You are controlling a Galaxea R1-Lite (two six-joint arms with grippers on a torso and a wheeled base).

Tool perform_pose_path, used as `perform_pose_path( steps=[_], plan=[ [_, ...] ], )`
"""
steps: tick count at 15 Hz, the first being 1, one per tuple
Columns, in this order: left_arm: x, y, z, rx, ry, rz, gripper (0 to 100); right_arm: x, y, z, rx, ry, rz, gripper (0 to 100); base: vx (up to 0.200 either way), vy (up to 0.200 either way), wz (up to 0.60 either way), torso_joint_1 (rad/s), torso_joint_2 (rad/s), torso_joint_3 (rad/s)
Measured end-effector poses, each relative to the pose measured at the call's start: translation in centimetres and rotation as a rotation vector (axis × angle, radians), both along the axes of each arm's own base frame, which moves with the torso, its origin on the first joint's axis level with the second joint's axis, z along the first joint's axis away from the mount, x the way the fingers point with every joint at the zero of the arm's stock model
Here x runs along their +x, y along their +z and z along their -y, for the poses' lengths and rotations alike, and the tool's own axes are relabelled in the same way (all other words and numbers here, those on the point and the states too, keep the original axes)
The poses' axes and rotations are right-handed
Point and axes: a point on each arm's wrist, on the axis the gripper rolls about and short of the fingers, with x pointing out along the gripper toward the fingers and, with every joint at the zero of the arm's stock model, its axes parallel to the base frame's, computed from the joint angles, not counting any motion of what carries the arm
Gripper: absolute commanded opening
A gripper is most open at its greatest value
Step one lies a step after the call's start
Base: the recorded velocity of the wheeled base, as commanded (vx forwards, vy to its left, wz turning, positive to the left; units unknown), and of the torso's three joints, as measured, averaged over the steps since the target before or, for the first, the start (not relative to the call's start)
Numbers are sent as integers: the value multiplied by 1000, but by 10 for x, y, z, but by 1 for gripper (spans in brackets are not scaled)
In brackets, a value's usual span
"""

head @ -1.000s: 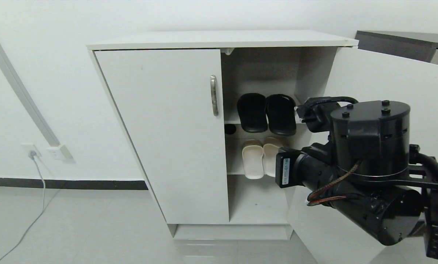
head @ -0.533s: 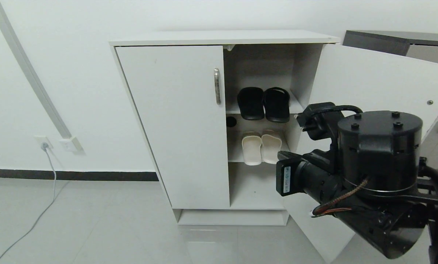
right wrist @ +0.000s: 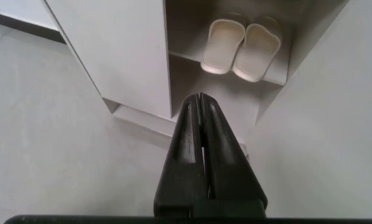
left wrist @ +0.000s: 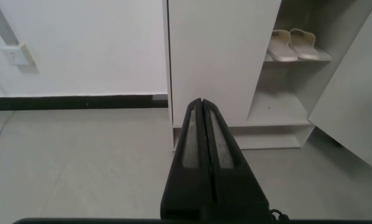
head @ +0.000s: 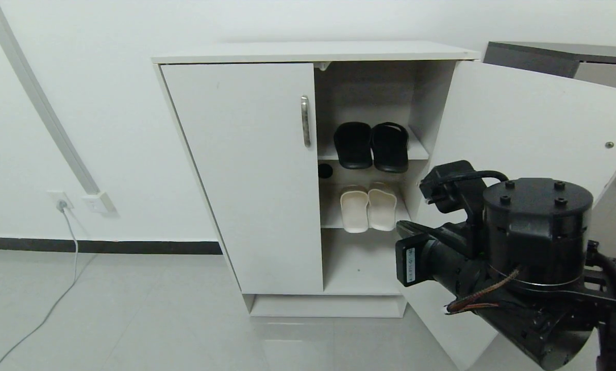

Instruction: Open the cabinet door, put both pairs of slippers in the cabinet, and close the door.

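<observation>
Two pairs rest inside the cabinet, black slippers above cream slippers; my left gripper and right gripper are closed, empty. Its open door, seemingly beside my right arm, could snag while closing.

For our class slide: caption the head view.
Black slippers above white slippers inside the cabinet, right door open, left door shut.

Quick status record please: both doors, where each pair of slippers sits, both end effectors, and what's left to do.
left door: closed
right door: swung open
black slippers: side by side on the upper shelf
white slippers: side by side on the middle shelf
left end effector: shut, empty, clear of the cabinet
right end effector: shut, empty, in front of the open compartment
remaining: close the right door
</observation>
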Motion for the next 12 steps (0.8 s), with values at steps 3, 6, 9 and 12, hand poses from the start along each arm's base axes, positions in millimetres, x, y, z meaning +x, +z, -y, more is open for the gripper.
perform_pose_path(
  steps=[3,6,9,12],
  plan=[
    [0,0,0,0,0,0,0,2,-3,-1,-6,-4,-6,0,0,0,0,0,0,0],
    [0,0,0,0,0,0,0,2,-4,-1,-8,-4,-8,0,0,0,0,0,0,0],
    [0,0,0,0,0,-1,0,3,-3,-1,-10,-5,-8,0,0,0,0,3,-137,-146],
    [0,0,0,1,0,-2,0,4,-4,-1,-14,-8,-11,0,0,0,0,33,-245,-357]
  ],
)
